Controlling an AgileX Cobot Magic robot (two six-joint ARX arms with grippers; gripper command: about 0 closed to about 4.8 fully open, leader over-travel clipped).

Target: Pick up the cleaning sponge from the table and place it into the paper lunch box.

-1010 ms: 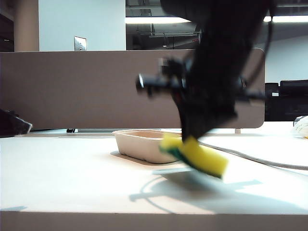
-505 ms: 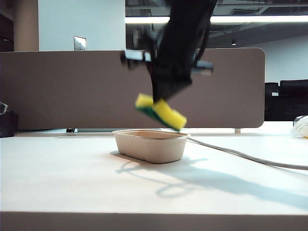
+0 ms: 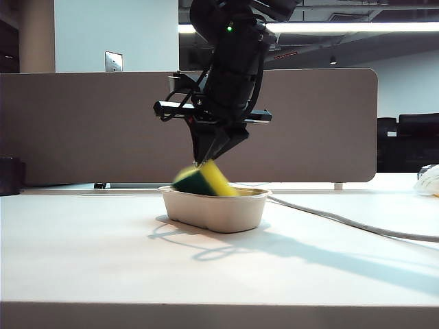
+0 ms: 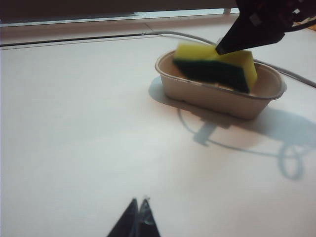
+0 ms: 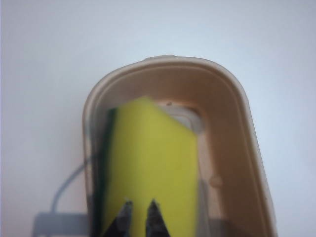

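The yellow cleaning sponge (image 3: 199, 181) with its dark green layer is blurred and tilted, its lower part inside the beige paper lunch box (image 3: 219, 212) on the white table (image 3: 103, 253). My right gripper (image 3: 204, 163) hangs above it, pointing down at a slant. In the right wrist view the sponge (image 5: 150, 163) lies along one side of the box (image 5: 237, 128), and my right gripper (image 5: 139, 203) has its jaws a little apart over the yellow face. My left gripper (image 4: 139, 200) is shut and empty, well short of the box (image 4: 212, 96) and sponge (image 4: 215, 66).
A grey cable (image 3: 343, 223) runs over the table from behind the box to the right edge. A grey-brown partition (image 3: 89, 123) stands along the far edge. A dark object (image 3: 8, 177) sits at the far left.
The right arm carried the sponge up from the table, left over the box and down. Its jaws have parted slightly and the sponge has dropped partly into the box.
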